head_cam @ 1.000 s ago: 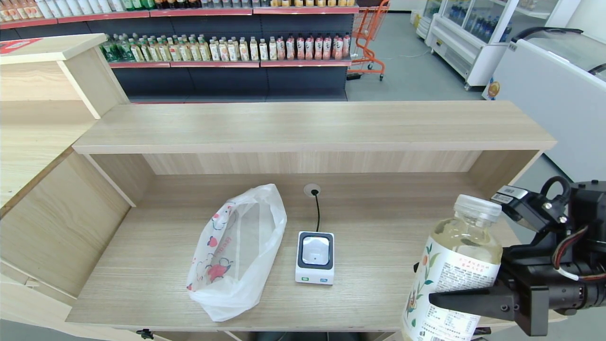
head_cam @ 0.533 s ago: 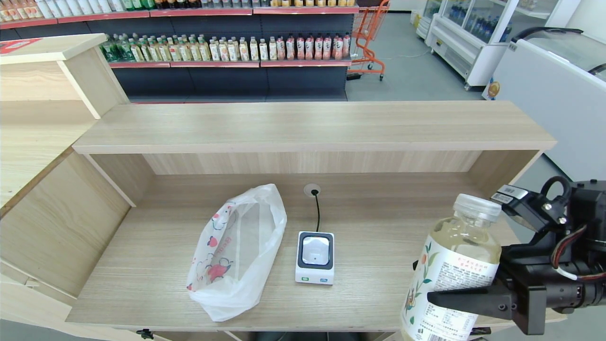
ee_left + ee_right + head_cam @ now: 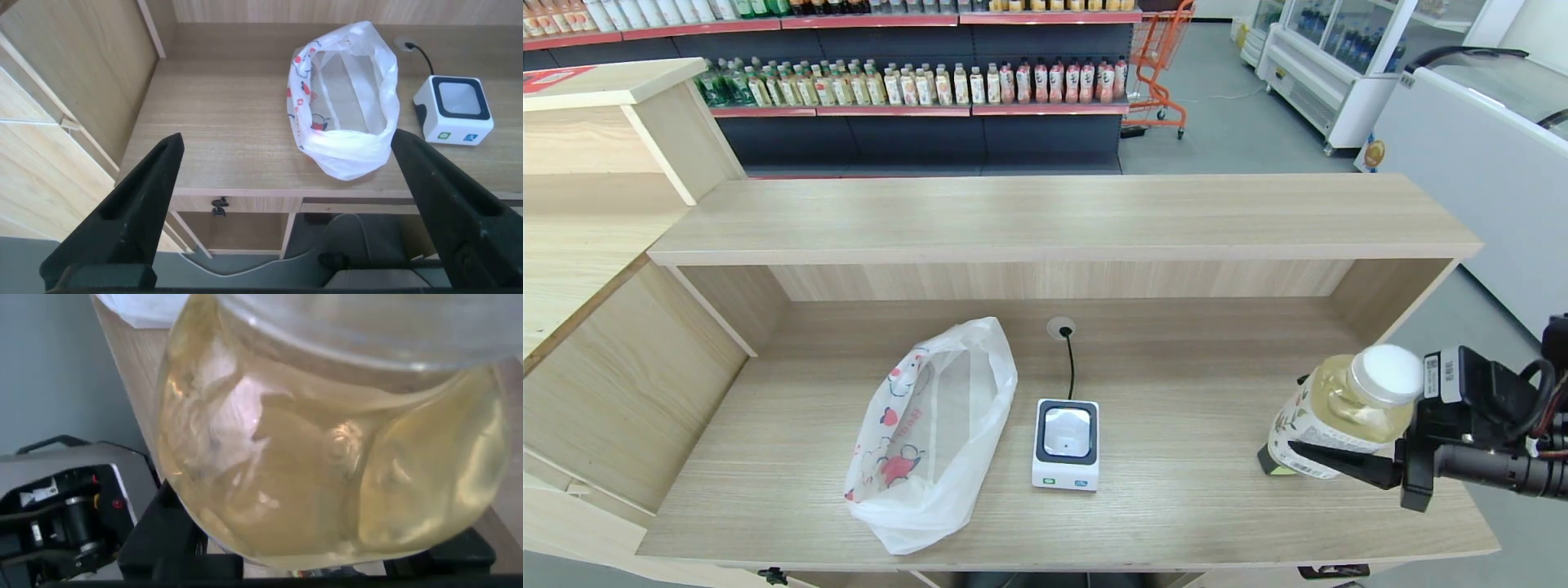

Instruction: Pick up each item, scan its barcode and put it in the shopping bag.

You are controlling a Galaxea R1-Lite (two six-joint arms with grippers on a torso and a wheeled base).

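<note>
Bottle [image 3: 1339, 406] held tilted at lower right of frame, over bench [image 3: 1176, 514] end. Right jaws clamped on labelled body; left jaws apart. Judged liquid-heavy, stiff, smooth-walled, so slip is risked. Mid-label hold advised.

I'm looking out over a shop, a small supermarket by the look of it. Long shelves [image 3: 915, 82] of bottled drinks run across the back, an orange shopping trolley [image 3: 1160, 41] stands in the aisle, and a glass-fronted chiller [image 3: 1331, 82] and a chest freezer [image 3: 1478, 139] line the right side. In front of me is a wooden checkout counter [image 3: 1062, 216] (with a barcode scanner [image 3: 1066, 443] and a plastic shopping bag [image 3: 931, 433] on it).
</note>
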